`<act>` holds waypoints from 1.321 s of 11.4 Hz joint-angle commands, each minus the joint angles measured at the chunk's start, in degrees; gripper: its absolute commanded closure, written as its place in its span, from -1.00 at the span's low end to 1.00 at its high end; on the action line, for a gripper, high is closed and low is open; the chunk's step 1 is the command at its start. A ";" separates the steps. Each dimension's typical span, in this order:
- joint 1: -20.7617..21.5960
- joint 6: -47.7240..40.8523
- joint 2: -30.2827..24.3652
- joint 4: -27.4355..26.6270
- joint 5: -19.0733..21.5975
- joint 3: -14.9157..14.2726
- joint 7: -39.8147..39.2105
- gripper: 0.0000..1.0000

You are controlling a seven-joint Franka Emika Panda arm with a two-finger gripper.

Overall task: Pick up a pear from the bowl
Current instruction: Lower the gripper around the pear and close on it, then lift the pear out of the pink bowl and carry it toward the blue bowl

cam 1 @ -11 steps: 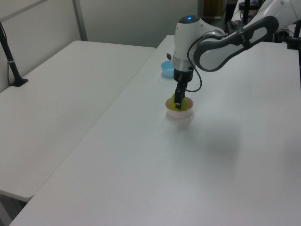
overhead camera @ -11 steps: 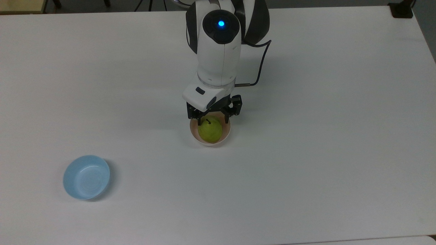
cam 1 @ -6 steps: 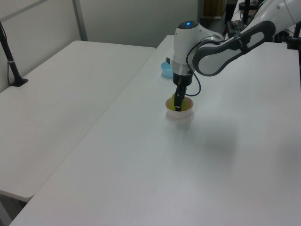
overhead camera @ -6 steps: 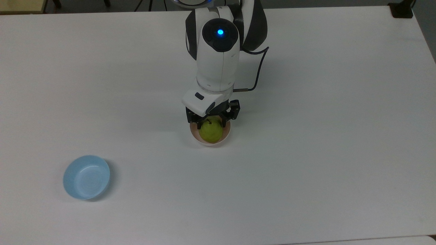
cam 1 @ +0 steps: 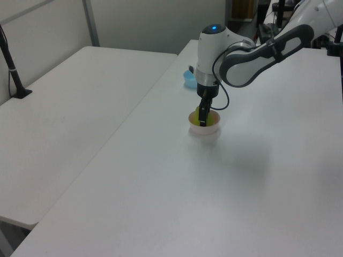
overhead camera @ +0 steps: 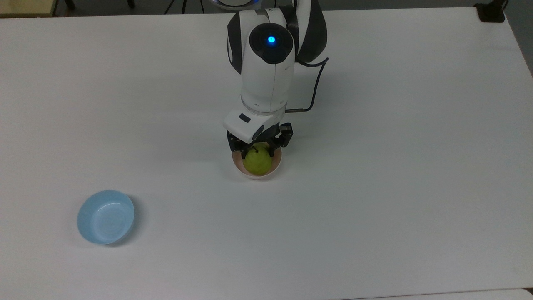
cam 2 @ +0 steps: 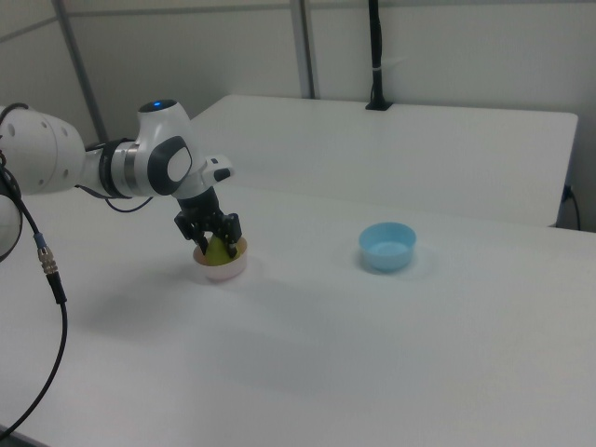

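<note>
The yellow-green pear (overhead camera: 257, 162) with its dark stem sits in the pale pink bowl (overhead camera: 254, 176) at the middle of the white table. My gripper (overhead camera: 257, 151) points straight down over the bowl, closed on the pear, with one finger on each side of the pear's upper half. From the left view, the gripper (cam 1: 202, 120) reaches into the bowl (cam 1: 206, 130) and hides most of the pear (cam 1: 198, 113). From the right view, the black fingers flank the pear (cam 2: 218, 250) above the bowl's rim (cam 2: 223, 270).
A light blue bowl (overhead camera: 105, 216) stands alone toward the top view's lower left, well away from the pink bowl; it is also in the right view (cam 2: 387, 247). A second white table (cam 1: 69, 107) adjoins on the left view's left. A cable (overhead camera: 316, 87) loops off the wrist.
The arm came down slightly over the last second, and the fingers, already on either side of the pear, closed on it. The pear and both bowls have not moved.
</note>
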 commanded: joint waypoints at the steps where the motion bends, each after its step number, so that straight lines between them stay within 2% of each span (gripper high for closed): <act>1: 0.83 0.51 -0.89 -0.04 -0.65 -0.40 0.08 0.31; 4: 0.83 -0.46 -3.70 -0.04 -0.04 -0.13 0.08 0.31; 7: 0.48 -5.01 -7.03 0.84 0.40 -0.05 0.17 0.31; 9: -0.05 -7.74 -9.42 2.06 2.33 -0.48 0.08 0.31; 13: -4.08 -8.81 -8.98 6.46 2.43 -0.75 -1.14 0.31; 15: -6.63 -8.73 -8.98 6.73 2.43 -0.84 -4.73 0.31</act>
